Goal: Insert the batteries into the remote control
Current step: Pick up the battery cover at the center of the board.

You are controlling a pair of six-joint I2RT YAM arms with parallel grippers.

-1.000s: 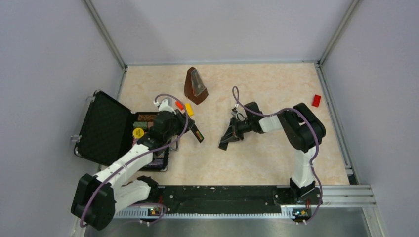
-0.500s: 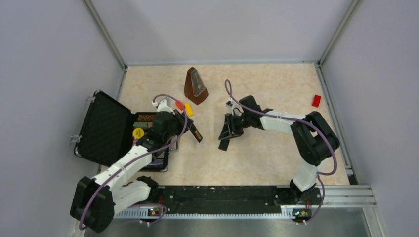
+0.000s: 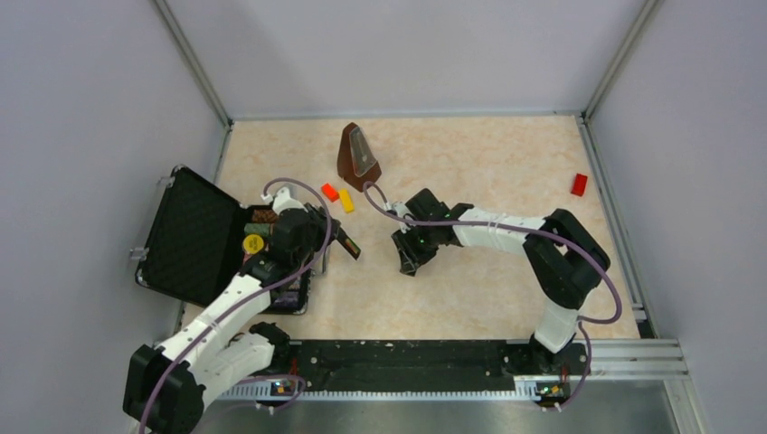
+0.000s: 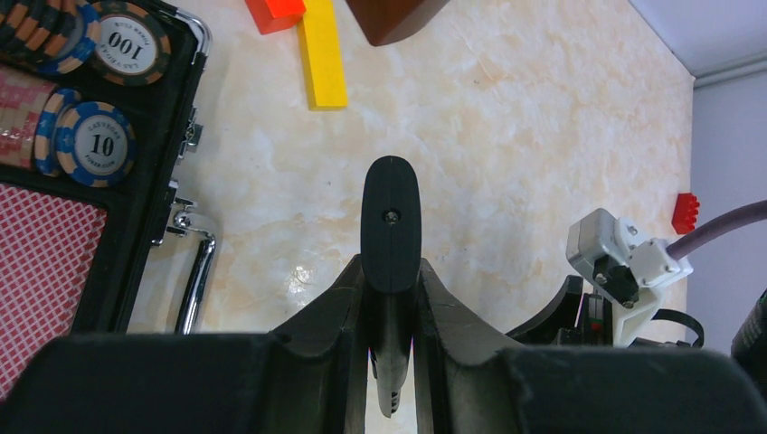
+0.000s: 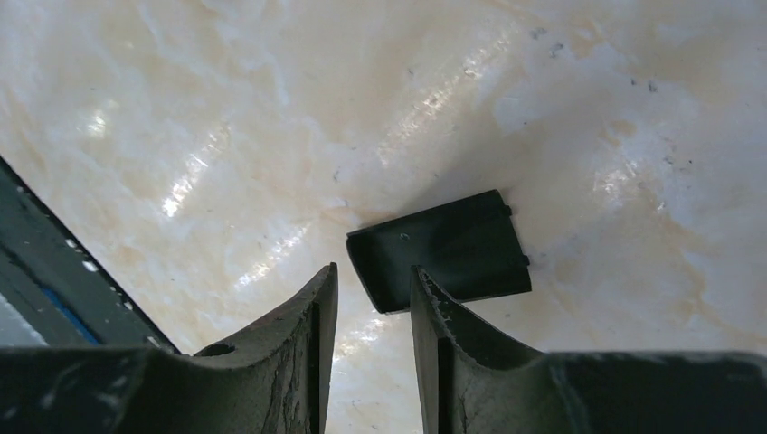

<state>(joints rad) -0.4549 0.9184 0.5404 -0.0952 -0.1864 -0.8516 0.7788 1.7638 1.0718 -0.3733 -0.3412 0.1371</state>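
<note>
Clamping the remote control edge-on in the left gripper, closing tight on its two long sides and letting its rounded end jut out beyond the fingertips. Holding it over the table, just right of the open black case and on the near side of the yellow block and the small red block lying beside it. Showing, in the left wrist view, poker chips and a red-patterned card deck inside that case, with the brown metronome standing beyond the blocks, on the far side. Hovering the right gripper low over the table, to the right of the remote, with fingers parted narrowly and gripping nothing. Pointing down at a small flat black cover lying on the marble-patterned surface, its near corner showing in the gap between the fingertips; touching or not, impossible to tell. Lying well apart from all this, near the right edge, another red block.
</note>
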